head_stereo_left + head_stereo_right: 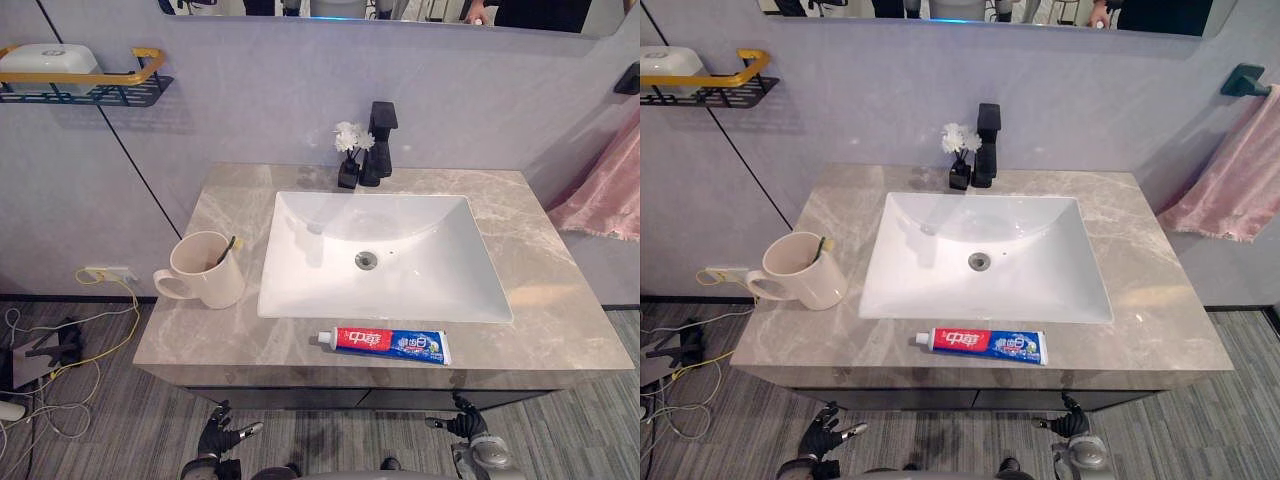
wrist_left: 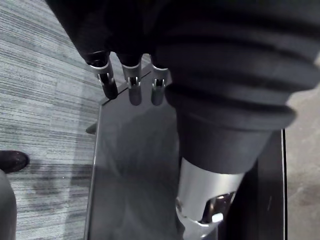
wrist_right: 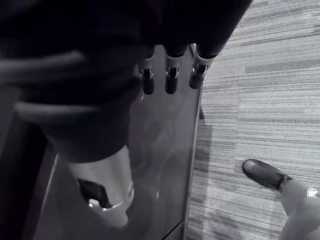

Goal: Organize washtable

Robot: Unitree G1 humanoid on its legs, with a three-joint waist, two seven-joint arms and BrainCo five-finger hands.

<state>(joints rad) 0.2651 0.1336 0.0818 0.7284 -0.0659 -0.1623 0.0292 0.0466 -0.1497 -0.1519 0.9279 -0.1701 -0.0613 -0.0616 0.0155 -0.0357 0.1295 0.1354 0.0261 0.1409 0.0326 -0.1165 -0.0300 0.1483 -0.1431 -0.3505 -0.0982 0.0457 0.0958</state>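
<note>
1. Nothing is judged to be tidied so far: the toothpaste tube (image 1: 385,345) is laid flat on the front strip of the countertop (image 1: 560,300), just before the basin (image 1: 385,255) and well apart from the mug (image 1: 205,270).
2. The mug is stood left of the basin, and a toothbrush (image 1: 226,250) is leaned inside it.
3. The left hand (image 1: 222,435) and the right hand (image 1: 462,422) are hung low before the cabinet front (image 2: 135,165), below the counter edge. Their fingers are relaxed and nothing is held.
4. By judgement, the tube is left to be lifted and placed with the mug.
</note>
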